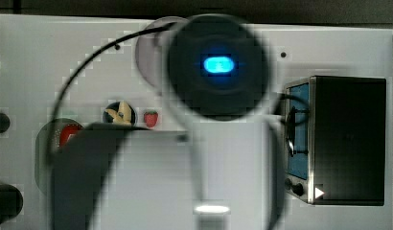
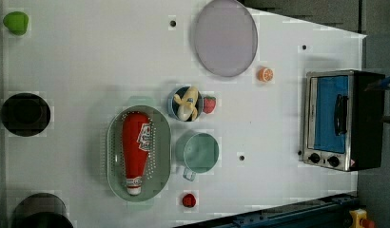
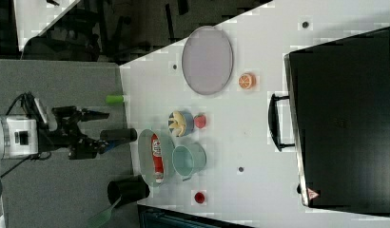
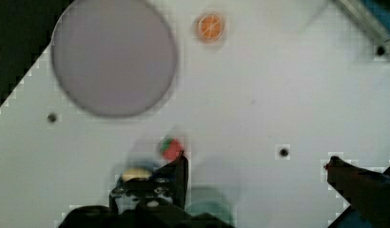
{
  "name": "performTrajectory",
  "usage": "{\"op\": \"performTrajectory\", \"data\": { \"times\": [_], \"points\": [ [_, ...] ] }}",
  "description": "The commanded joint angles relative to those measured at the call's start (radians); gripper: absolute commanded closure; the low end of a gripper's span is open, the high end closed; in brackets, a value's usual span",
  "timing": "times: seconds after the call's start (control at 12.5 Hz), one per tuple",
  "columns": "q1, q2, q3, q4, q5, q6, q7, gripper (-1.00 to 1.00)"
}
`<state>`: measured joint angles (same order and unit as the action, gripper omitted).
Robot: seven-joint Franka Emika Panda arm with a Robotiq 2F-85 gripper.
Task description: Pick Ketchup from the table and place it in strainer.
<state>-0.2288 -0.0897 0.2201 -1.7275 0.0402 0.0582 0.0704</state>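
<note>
The red Ketchup (image 2: pixel 135 151) lies lengthwise inside the pale mint strainer (image 2: pixel 112 156), white cap end toward the left view's bottom. The right view shows the same: Ketchup (image 3: pixel 156 156) in the strainer (image 3: pixel 144 147). In the top view a bit of the Ketchup (image 1: pixel 67 134) shows in the strainer (image 1: pixel 41 148) past the arm. My gripper (image 3: pixel 99 131) hangs high above the middle of the table, open and holding nothing. In the wrist view the gripper (image 4: pixel 259 173) has its fingers (image 4: pixel 180 172) spread wide over the table and the things on it.
A green cup (image 2: pixel 199 152) stands beside the strainer. Near it are a bowl with a banana (image 2: pixel 186 103), a strawberry (image 2: pixel 209 104), a small red piece (image 2: pixel 189 200), a grey plate (image 2: pixel 225 37) and an orange slice (image 2: pixel 265 74). A toaster oven (image 2: pixel 340 118) stands at the left view's right.
</note>
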Motion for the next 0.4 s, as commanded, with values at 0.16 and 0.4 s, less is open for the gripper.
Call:
{"op": "performTrajectory", "data": {
  "times": [0.16,0.4],
  "points": [
    [0.003,0.039,-0.032,0.036,-0.028,-0.004,-0.068,-1.0],
    [0.003,0.039,-0.032,0.035,-0.029,-0.002,-0.061,-1.0]
  ]
}}
